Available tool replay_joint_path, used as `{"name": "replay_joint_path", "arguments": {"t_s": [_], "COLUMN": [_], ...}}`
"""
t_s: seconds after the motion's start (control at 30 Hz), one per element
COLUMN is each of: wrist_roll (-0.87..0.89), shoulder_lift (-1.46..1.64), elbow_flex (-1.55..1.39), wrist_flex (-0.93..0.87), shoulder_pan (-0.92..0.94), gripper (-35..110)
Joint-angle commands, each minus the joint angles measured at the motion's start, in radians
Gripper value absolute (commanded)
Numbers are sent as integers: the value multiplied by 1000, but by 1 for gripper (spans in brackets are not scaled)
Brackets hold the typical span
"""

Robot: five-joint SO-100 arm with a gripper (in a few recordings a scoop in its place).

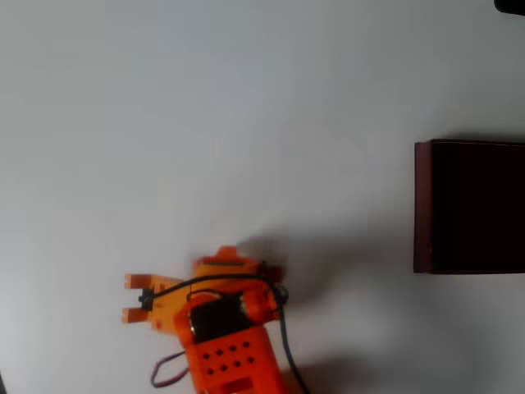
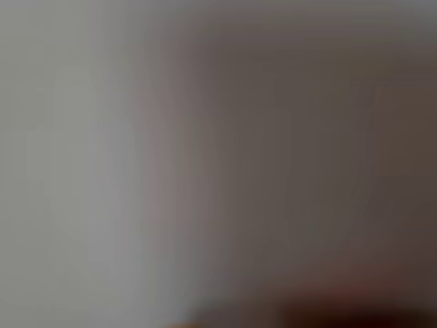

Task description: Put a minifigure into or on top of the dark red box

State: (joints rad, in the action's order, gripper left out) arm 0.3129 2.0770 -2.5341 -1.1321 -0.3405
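You have 2 views. Your overhead view looks straight down on the white table (image 1: 246,107) from well above, with the orange arm (image 1: 221,328) at the bottom edge and the dark red box (image 1: 467,205) cut by the right edge. Your wrist view is a grey-brown blur; you cannot tell which way it faces.

A plain white surface (image 1: 246,123) is seen in the overhead view, matte, w/o pattern or seams. Light is spread evenly across it, slightly cooler and greyer toward the upper part. Soft shadows are cast on the surface near the lower centre and to the right, w/ diffuse edges. A small dark shape (image 1: 510,5) is cut off at the top right corner; what it is can't be told. In the wrist view everything is blurred: a pale grey zone at left, a brownish-grey zone at right, darker toward the bottom edge. No walls, floor or windows can be made out.
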Motion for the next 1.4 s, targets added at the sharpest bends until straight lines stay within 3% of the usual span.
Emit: {"name": "replay_joint_path", "arguments": {"t_s": [0.0,0.73,1.03,1.37], "wrist_roll": [-26,-69,-57,-54], "shoulder_lift": [-11,-61,-66,-71], "elbow_flex": [34,26,23,25], "wrist_flex": [2,63,63,63], "shoulder_pan": [28,83,100,100], "gripper": [27,25,13,8]}}
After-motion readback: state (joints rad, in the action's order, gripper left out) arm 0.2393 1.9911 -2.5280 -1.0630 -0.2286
